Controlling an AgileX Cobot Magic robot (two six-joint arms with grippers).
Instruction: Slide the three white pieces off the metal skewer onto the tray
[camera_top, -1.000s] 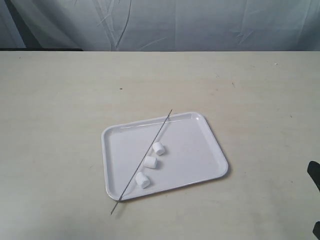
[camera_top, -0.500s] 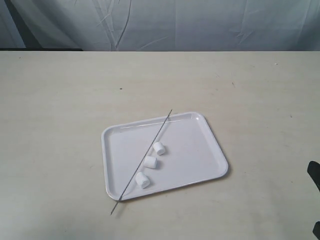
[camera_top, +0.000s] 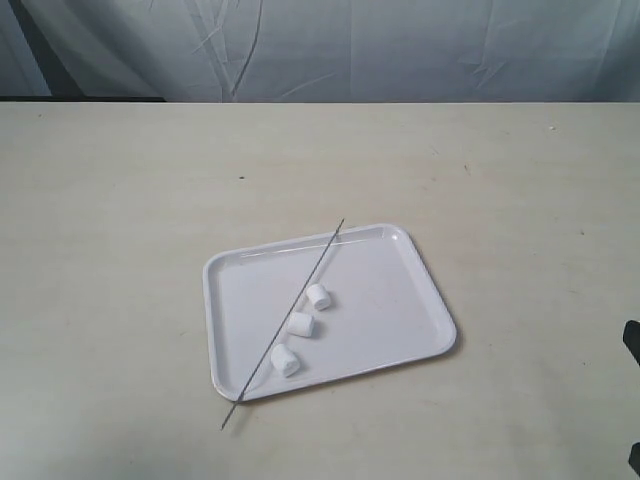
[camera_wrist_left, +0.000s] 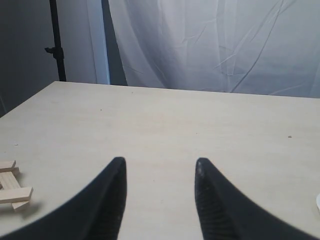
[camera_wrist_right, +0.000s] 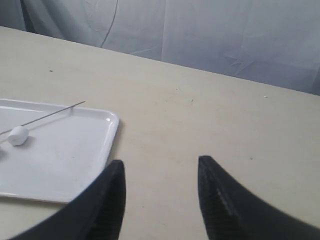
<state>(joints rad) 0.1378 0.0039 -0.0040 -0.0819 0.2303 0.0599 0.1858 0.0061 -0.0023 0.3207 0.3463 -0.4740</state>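
Observation:
The glossy white tray (camera_top: 420, 300) lies mid-table. Three white pieces (camera_top: 318, 296), (camera_top: 301, 325), (camera_top: 285, 360) rest loose on its floor in a diagonal row. Beside them the thin metal skewer (camera_top: 290, 307) lies bare across the tray, both ends past the rim, its near end on the table. In the right wrist view I see the tray (camera_wrist_right: 75, 150), one white piece (camera_wrist_right: 18, 135) and the skewer tip (camera_wrist_right: 60, 111). My right gripper (camera_wrist_right: 160, 165) is open over bare table beside the tray. My left gripper (camera_wrist_left: 159, 164) is open, far from the tray.
The beige table (camera_top: 120, 200) runs wide on all sides, with a white cloth backdrop (camera_top: 350, 50) behind. Small wooden blocks (camera_wrist_left: 12, 187) lie near my left gripper. A black stand (camera_wrist_left: 56, 40) rises past the table's far corner. A dark arm part (camera_top: 632, 340) shows at the right edge.
The dark arm part at the right edge of the exterior view has drawn back further out of frame. Tray, skewer and pieces have not moved.

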